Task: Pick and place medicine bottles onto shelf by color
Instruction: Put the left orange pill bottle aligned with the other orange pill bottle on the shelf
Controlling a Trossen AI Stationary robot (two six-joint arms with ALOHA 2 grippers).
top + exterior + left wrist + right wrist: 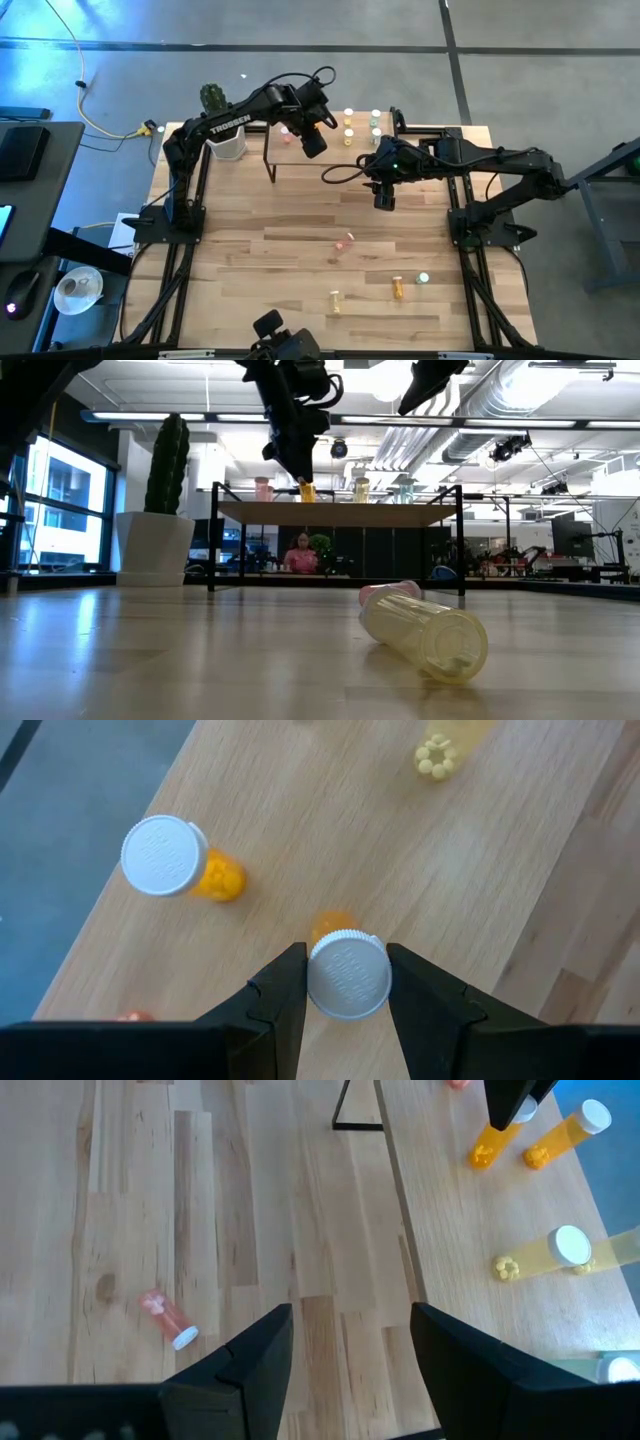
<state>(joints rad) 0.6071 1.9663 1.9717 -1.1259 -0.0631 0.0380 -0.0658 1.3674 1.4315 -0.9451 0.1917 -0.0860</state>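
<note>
From above you had the left gripper over the shelf, in the left wrist view its jaws were clamped on an upright orange bottle standing on the shelf, and the right wrist view showed your right gripper half open, empty.

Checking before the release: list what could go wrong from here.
1. The left gripper grips an orange bottle by its cap over the shelf; opening before it stands flat could topple it.
2. A second orange bottle stands near the shelf edge; a bump might knock it off.
</note>
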